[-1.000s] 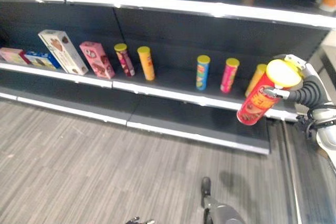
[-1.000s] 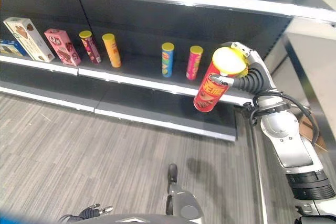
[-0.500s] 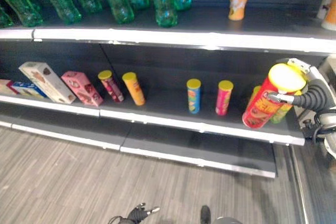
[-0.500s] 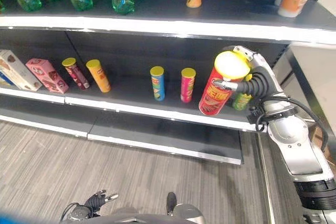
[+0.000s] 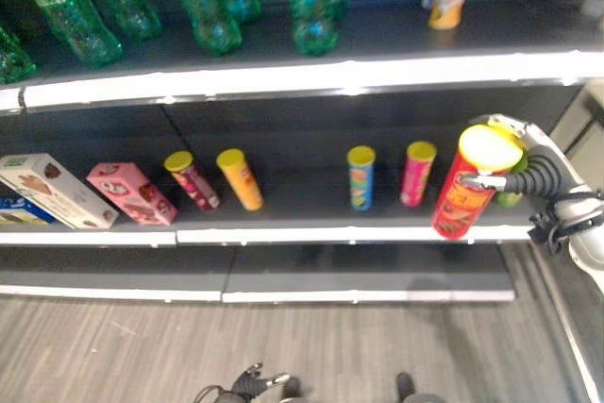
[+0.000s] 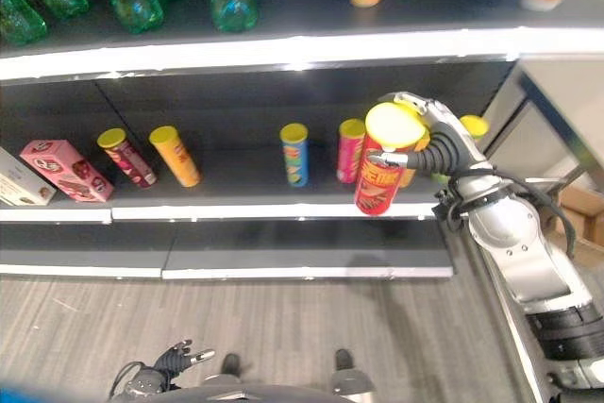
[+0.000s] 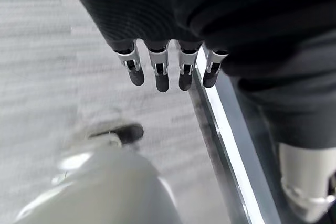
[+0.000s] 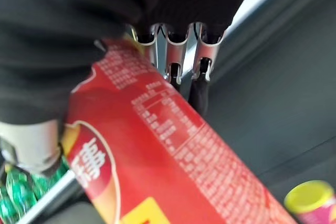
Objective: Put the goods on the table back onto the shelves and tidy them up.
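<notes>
The right hand (image 6: 436,143) gripped the red can (image 6: 382,172) at the middle shelf (image 6: 283,209), apparently needing lowering upright in the gap between the orange and blue cans.

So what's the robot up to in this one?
It is restocking a shelf. The right hand has its fingers curled round a red can with a yellow lid, held tilted at the right end of the middle shelf, beside the pink can in the row of snack cans standing there. The left hand hangs idle by the floor, fingers relaxed.
</notes>
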You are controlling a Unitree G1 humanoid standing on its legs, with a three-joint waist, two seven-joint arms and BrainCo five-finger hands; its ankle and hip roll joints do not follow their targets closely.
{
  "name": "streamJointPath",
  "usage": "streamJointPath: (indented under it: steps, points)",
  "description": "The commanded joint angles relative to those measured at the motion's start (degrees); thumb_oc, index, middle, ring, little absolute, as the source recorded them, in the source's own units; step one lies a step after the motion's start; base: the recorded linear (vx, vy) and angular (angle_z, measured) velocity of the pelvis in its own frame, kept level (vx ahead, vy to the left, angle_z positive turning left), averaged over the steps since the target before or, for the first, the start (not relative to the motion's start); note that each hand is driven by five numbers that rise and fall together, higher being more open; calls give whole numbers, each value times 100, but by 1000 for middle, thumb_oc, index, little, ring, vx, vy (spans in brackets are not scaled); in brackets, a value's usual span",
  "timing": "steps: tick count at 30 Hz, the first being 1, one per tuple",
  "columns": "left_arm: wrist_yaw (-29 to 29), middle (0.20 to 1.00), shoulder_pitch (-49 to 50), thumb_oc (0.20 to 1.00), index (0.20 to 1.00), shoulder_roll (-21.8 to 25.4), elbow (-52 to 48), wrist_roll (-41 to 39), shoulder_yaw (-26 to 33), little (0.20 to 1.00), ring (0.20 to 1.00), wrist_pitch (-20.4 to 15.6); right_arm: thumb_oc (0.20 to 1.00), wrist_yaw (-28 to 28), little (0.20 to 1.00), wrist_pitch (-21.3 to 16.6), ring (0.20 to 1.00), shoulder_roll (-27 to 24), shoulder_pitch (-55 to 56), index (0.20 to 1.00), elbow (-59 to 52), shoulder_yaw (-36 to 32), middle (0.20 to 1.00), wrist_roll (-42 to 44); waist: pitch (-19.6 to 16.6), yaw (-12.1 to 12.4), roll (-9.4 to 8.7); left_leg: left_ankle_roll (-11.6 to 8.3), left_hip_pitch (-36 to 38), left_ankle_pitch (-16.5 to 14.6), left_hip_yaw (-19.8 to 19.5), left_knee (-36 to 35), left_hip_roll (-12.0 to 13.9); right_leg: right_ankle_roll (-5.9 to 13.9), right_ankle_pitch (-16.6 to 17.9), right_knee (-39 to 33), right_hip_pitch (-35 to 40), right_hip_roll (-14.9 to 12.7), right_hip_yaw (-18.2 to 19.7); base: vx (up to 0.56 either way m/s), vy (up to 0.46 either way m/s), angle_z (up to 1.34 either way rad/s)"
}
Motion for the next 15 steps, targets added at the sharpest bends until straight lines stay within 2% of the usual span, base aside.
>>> streamJointPath:
  steps: [1, 2, 3, 4, 5, 6, 9, 10, 11, 14, 15]
  points:
    - [62, 1000, -38, 1000, 1000, 479, -277, -82, -81, 1000, 1000, -137, 200, -40, 200, -143, 200, 305, -666, 200, -105, 219, 200, -63, -360, 229, -161, 146, -181, -314, 246, 241, 128, 459, -66, 450, -393, -907, -13, 3, 673, -18]
    - [52, 1000, -5, 1000, 1000, 537, -313, -127, -41, 1000, 1000, -122, 200, -8, 200, -142, 200, 414, -750, 200, -100, 354, 200, -37, -338, 290, -173, 214, -136, -303, 420, 163, 60, 411, 168, 525, -584, -983, -174, -71, 471, -40]
    - [50, 1000, 11, 1000, 1000, 599, -330, -188, 39, 1000, 1000, -110, 200, 9, 200, -134, 200, 507, -825, 200, -71, 490, 200, -40, -309, 357, -163, 272, -56, -300, 635, 34, 5, 369, 222, 531, -675, -1043, -492, -63, 307, -76]
    - [50, 1000, 11, 1000, 1000, 599, -330, -188, 39, 1000, 1000, -110, 200, 8, 200, -135, 200, 508, -826, 200, -70, 491, 200, -40, -313, 357, -165, 273, -59, -297, 635, 33, 2, 370, 223, 531, -679, -1045, -491, -56, 293, -98]
    - [50, 1000, 11, 1000, 1000, 647, -276, -198, 97, 1000, 1000, -96, 200, 0, 200, -131, 200, 545, -902, 200, 7, 620, 200, -100, -297, 403, -169, 329, -29, -294, 742, -37, -40, 336, 258, 607, -732, -1053, -787, -23, 393, -94]
    - [38, 1000, 18, 1000, 1000, 669, -64, -69, 104, 1000, 1000, -49, 200, 34, 200, -108, 200, 599, -884, 200, 12, 678, 200, -104, -276, 366, -158, 436, 8, -216, 834, -161, -201, 259, 31, 791, -783, -717, -715, -11, 501, -50]
    - [3, 1000, 78, 1000, 1000, 657, 118, 3, 169, 1000, 1000, -19, 200, 53, 200, -120, 200, 609, -890, 200, -5, 713, 200, -85, -273, 426, -169, 541, 69, -147, 867, -338, -395, 184, -354, 856, -753, -210, -601, 22, 296, -2]
    - [3, 1000, 78, 1000, 1000, 656, 118, 3, 169, 1000, 1000, -19, 200, 52, 200, -120, 200, 609, -891, 200, -5, 713, 200, -85, -271, 426, -168, 540, 72, -147, 867, -340, -395, 184, -355, 857, -751, -210, -600, 51, 151, -6]
    - [-6, 1000, 131, 1000, 1000, 633, 126, 0, 210, 1000, 1000, -1, 200, 45, 200, -95, 200, 611, -871, 200, 38, 774, 200, -139, -288, 477, -190, 595, 122, -140, 864, -391, -514, 129, -521, 797, -648, -9, -683, 68, 128, -3]
    - [-37, 1000, 155, 1000, 1000, 539, 142, -10, 198, 1000, 1000, 0, 200, 2, 200, -77, 200, 610, -888, 200, 204, 885, 200, -262, -259, 512, -222, 638, 209, -148, 827, -424, -654, 83, -553, 679, -620, 268, -532, 83, 106, 9]
    - [-31, 1000, 147, 1000, 1000, 496, 114, -18, 172, 1000, 1000, -4, 200, -35, 200, -55, 200, 612, -882, 200, 278, 910, 200, -333, -241, 499, -224, 643, 214, -171, 761, -396, -701, 95, -539, 615, -625, 335, -373, 80, 52, -7]
